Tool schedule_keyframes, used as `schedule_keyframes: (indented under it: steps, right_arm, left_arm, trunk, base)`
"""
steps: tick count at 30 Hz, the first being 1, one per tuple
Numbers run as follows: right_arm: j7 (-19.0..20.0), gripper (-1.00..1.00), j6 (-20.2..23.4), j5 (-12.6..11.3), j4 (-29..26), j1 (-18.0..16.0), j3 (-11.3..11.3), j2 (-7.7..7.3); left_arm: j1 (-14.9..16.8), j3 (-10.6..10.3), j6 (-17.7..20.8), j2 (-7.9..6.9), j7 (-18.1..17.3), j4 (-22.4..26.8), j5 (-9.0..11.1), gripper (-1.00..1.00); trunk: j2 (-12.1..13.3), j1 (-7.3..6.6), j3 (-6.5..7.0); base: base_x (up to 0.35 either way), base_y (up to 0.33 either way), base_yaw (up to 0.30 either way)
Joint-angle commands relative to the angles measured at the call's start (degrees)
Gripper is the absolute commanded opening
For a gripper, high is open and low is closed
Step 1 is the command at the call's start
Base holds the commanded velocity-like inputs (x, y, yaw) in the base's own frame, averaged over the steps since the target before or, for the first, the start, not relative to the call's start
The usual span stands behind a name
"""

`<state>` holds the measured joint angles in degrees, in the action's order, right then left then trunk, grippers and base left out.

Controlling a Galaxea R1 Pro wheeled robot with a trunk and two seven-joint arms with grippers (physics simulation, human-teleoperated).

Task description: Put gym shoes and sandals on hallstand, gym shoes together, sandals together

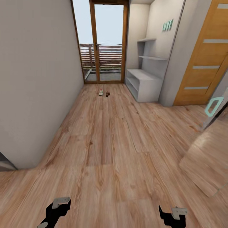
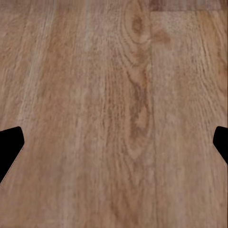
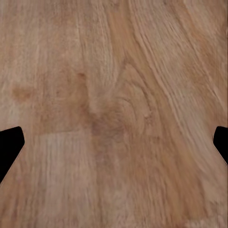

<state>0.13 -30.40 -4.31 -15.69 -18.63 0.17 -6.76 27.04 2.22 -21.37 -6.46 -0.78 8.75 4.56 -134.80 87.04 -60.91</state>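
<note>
1. Left gripper (image 2: 114, 142), black, hung low over the light brown wood-grain plank corridor floor (image 1: 107, 152); its fingers (image 2: 9, 149) stood wide apart with bare planks between them, nothing held.
2. Right gripper (image 3: 114, 142), likewise black, hung over the same planks with its fingers (image 3: 219, 142) spread wide, nothing between them.
3. In the head view both arms sat at the near edge, the left gripper (image 1: 57, 209) and right gripper (image 1: 172, 215) well apart from each other.
4. Small white gym shoes (image 1: 101, 92) lay on the floor at the far end of the corridor, just beside the dark reddish-brown sandals (image 1: 107, 93). Too small to tell how many of each, or how they faced.
5. Light grey hallstand (image 1: 144, 84), a bench top over low open shelves with two staggered shelves on its back panel, stood against the right wall, near the shoes and to their right.
6. Wood-framed glass door (image 1: 104, 41) closed the far end of the corridor, with a slatted railing visible behind it.
7. Plain grey wall (image 1: 34, 79) ran along the left side.
8. Orange-brown wooden door (image 1: 202, 60) with pale horizontal strips stood on the right, nearer than the hallstand.
9. Glass-like panel with a teal handle (image 1: 213, 106) leaned in at the right edge, beside the right gripper's side of the corridor.
10. Open floor lay between the grippers and the shoes.
</note>
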Motion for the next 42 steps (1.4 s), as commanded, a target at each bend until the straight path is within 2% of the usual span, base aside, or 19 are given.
schedule_keyframes:
  steps: [1,42]
  right_arm:
    - [0.1,1.00,-0.2,-0.5,0.0,0.0,0.1,-0.01]
    - [0.0,1.00,-0.2,-0.6,0.0,0.0,0.0,-0.04]
  left_arm:
    - [0.0,0.1,-0.2,0.00,-0.1,-0.1,0.4,1.00]
    - [0.0,0.1,-0.2,-0.04,-0.1,-0.1,0.4,1.00]
  trunk:
    - [0.0,0.02,-0.05]
    - [0.0,0.02,-0.05]
  base:
    - [0.338,0.000,0.000]
    - [0.338,0.000,0.000]
